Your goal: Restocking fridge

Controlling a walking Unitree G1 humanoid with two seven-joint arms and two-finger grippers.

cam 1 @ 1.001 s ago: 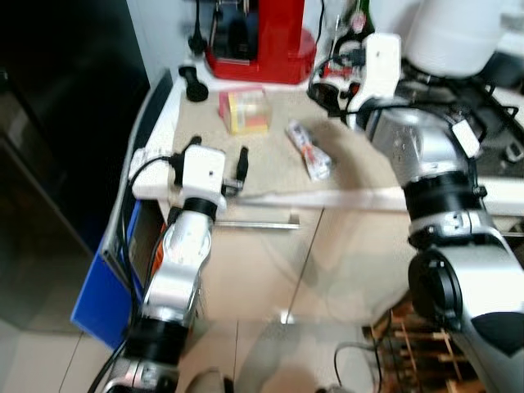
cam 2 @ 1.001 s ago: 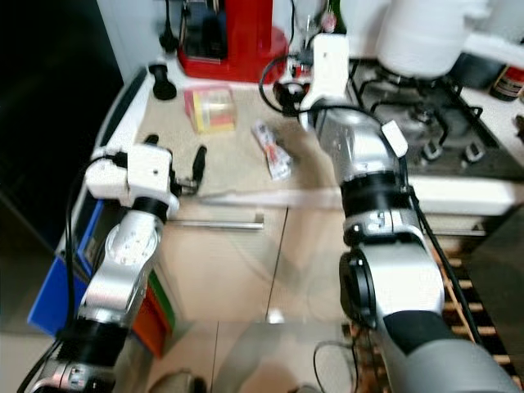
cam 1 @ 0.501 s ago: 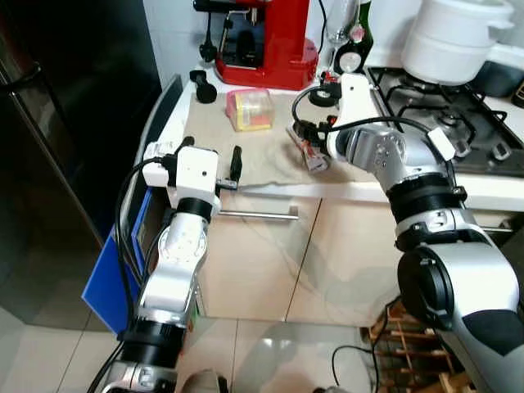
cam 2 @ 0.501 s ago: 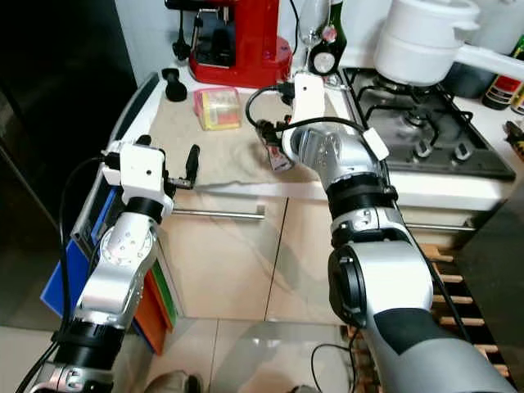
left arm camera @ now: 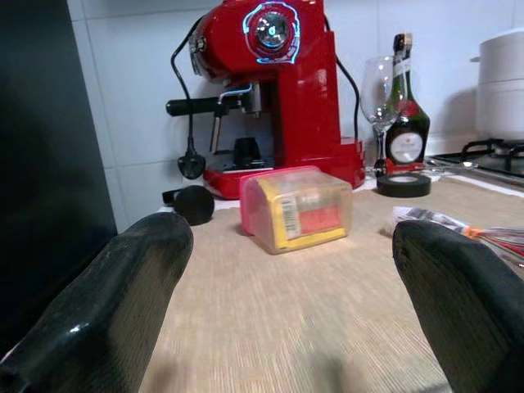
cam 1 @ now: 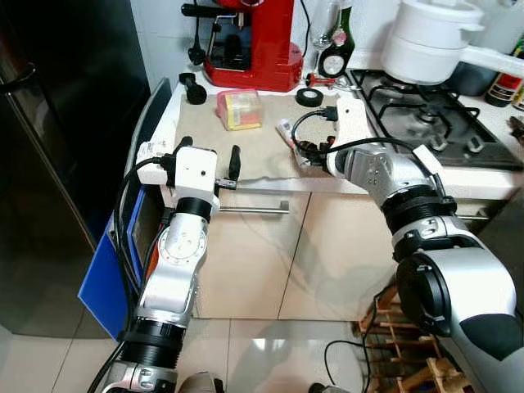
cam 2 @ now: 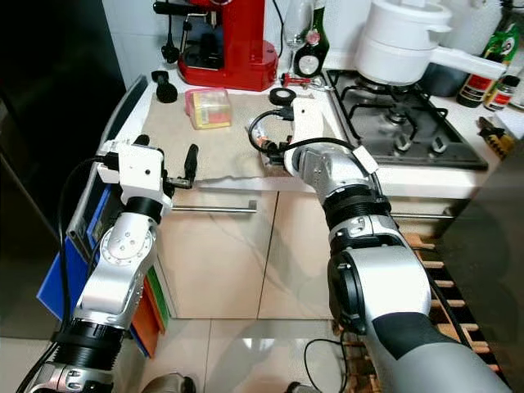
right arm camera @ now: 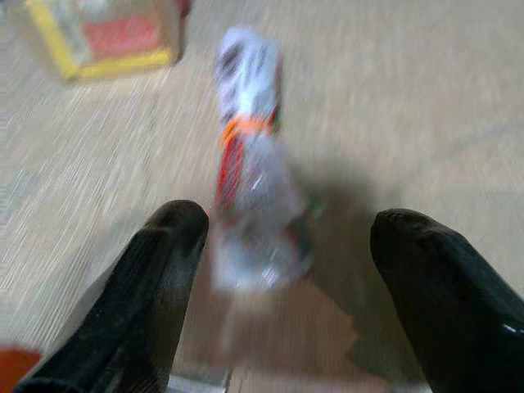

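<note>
Two grippers over my bench (cam 1: pixel 270 160), both with fingers spread apart. Right gripper (right arm camera: pixel 282 270) straddles the foil packet (right arm camera: pixel 250 172), blurred in its wrist view; head views put that packet (cam 1: pixel 292 135) just right of the yellow-pink box (cam 1: pixel 239 109). Left gripper (left arm camera: pixel 291 307) hovers at the bench's front edge, facing that box and the red coffee machine (left arm camera: pixel 278 90).

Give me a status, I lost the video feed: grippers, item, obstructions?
Right gripper open, fingers either side of the wrapped packet on the counter mat. Left gripper open at the mat's edge. Plastic box nearby, not blocking.
</note>
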